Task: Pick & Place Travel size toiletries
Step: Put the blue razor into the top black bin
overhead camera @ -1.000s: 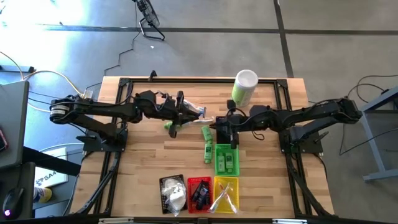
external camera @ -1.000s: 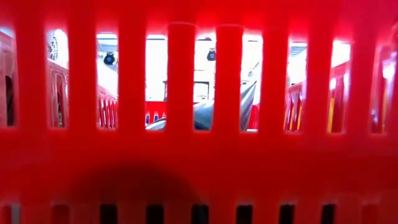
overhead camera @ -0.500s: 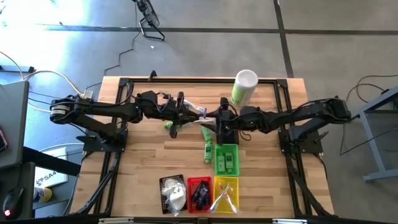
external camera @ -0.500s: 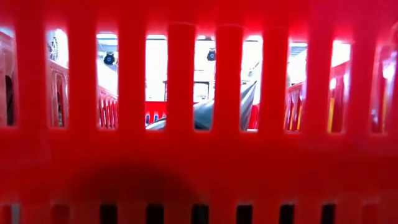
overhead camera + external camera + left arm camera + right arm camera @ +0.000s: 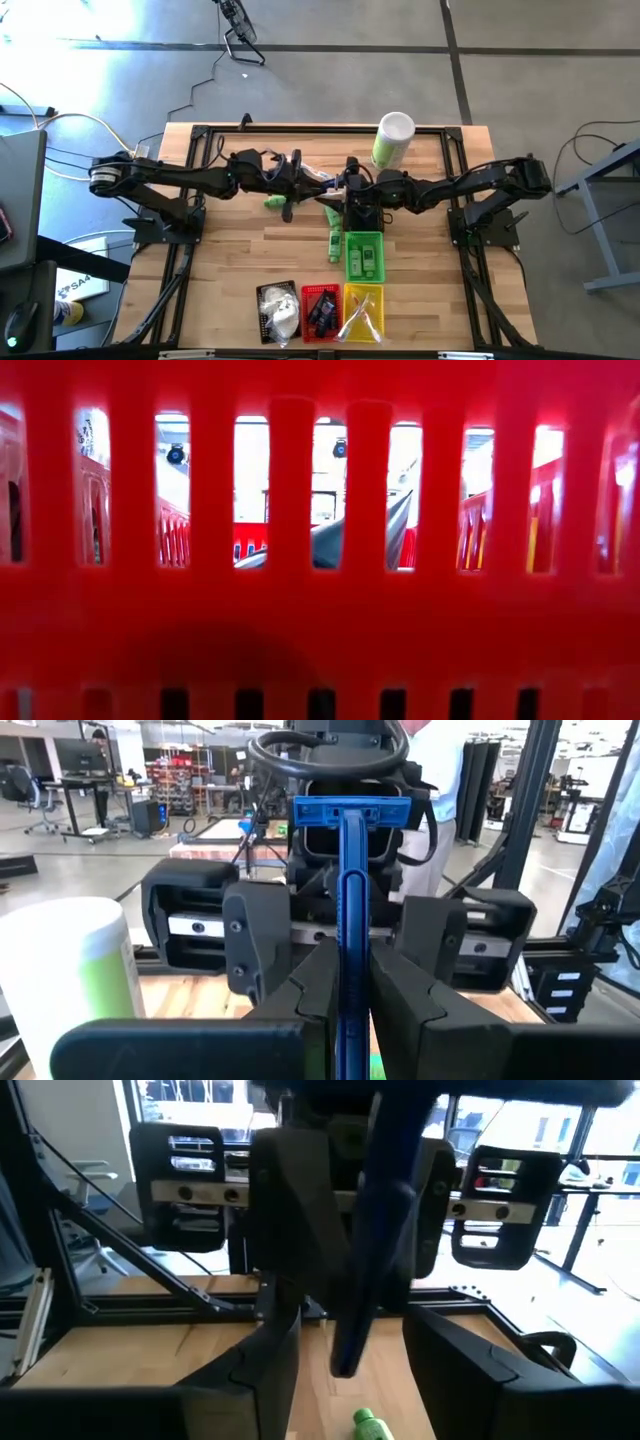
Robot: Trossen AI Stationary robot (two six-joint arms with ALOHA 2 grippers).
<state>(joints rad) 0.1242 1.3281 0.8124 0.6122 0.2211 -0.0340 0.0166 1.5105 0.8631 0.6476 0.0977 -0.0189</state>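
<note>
Over the table (image 5: 230, 250) centre the right hand (image 5: 340, 196) has moved in from beside the green basket (image 5: 364, 256), fingers now apart around the blue razor (image 5: 345, 920). Left hand (image 5: 300, 180) stays clamped on it. Looks like a mid-air handover.

razor (image 5: 344, 910) in left tool (image 5: 318, 185) | right tool (image 5: 338, 190) facing, beside

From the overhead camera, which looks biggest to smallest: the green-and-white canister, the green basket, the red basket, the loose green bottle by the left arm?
1. Canister, though it stands taller, nearer the camera
2. Green basket
3. Red basket
4. Green bottle
</note>
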